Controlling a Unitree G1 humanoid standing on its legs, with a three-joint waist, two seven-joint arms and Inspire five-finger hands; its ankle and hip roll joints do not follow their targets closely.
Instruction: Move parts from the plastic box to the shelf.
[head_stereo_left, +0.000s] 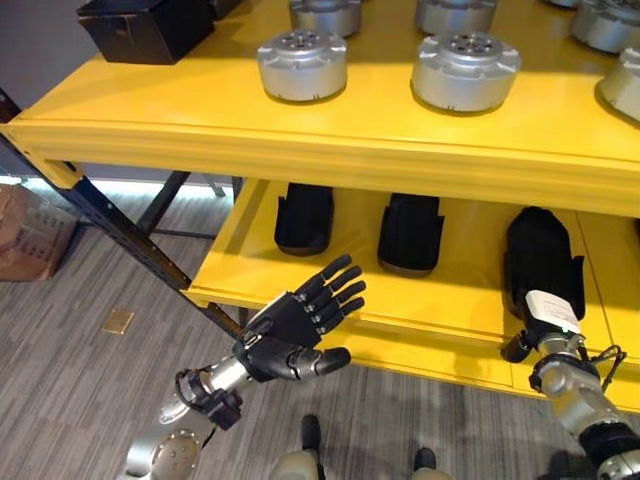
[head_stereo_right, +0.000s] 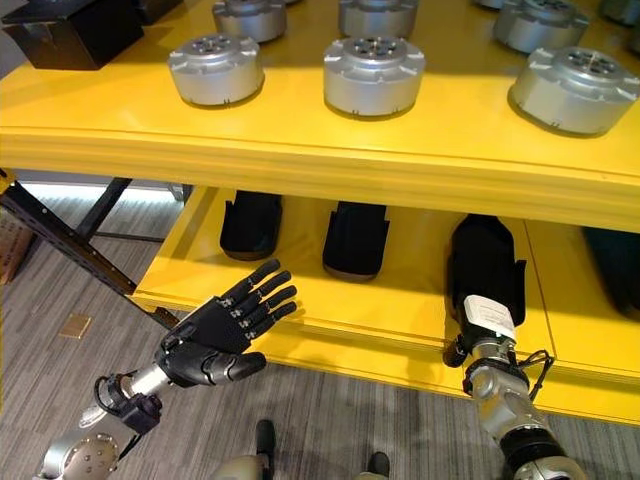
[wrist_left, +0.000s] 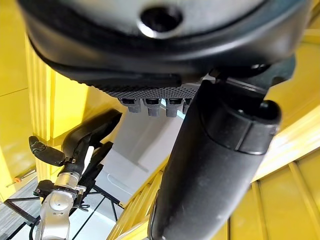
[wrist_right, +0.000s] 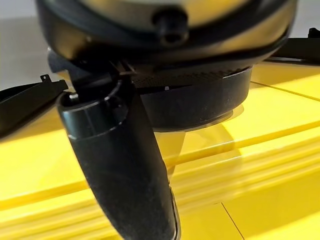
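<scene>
Left hand hangs open, fingers spread, just in front of the lower yellow shelf. Right hand reaches onto that shelf over a black part; its grip is open. Two more black parts sit on the shelf.

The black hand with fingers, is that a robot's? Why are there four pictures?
Yes, it's a robot's. Two pictures come from cameras in its head, looking down; two from cameras on its wrists, very close to each hand. The left hand is open and empty, in front of the yellow shelf. The right hand reaches onto the lower board, beside two black parts; it is open and holds nothing. On top stand round silver parts and a black box.
</scene>
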